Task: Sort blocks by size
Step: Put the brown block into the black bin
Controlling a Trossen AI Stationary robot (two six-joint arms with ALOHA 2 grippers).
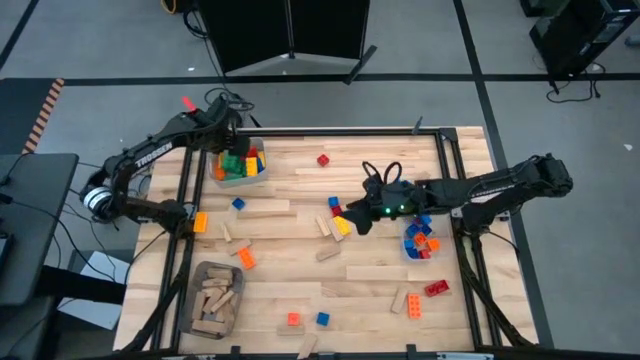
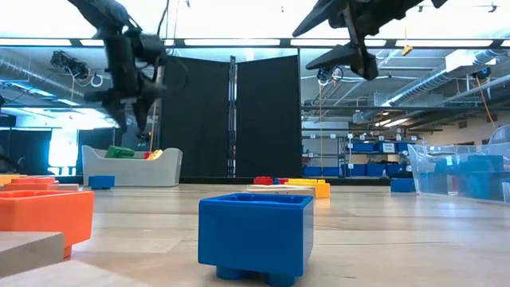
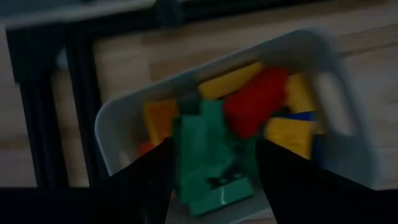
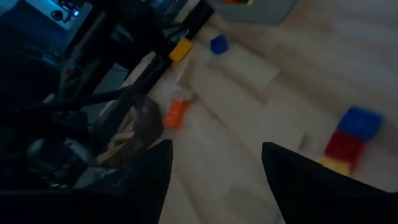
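Left gripper hovers over the grey bin, fingers parted above the green bricks, empty. Right gripper moves, part open, empty, mid-table.

In the left wrist view a green block blurs together and covers the bricks beneath in the grey bin.
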